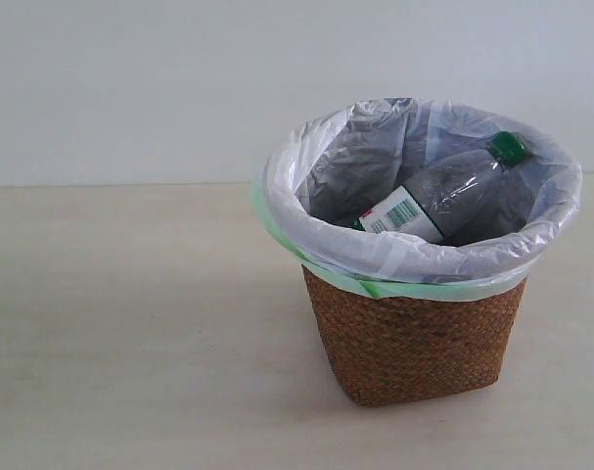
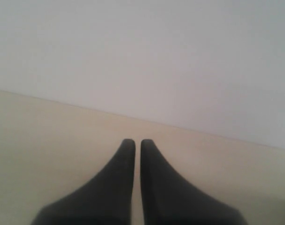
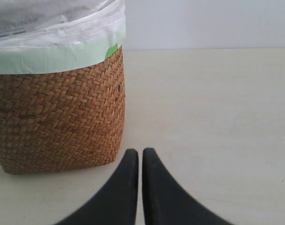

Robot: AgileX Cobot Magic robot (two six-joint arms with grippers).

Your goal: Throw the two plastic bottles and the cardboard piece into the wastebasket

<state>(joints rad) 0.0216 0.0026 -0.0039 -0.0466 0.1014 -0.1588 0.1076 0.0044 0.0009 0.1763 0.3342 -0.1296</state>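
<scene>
Left end effector [image 2: 137, 140] is sitting fully closed, gripping nothing | right end effector [image 3: 140, 151] is sitting closed, empty, held well above the desk | wastebasket is standing upright on the desk [image 1: 130, 343], at 4 o'clock in the exterior view | green-capped bottle [image 1: 443, 191] is lying tilted inside it, cap pointing to 2 o'clock

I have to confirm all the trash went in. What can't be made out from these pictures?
- Exterior view: the basket's bottom is hidden by the bag and the green-capped bottle; no second bottle or cardboard shows.
- Right wrist view: basket seen from the side, top cut off; inside hidden.
- Left wrist view: only table and wall.
</scene>
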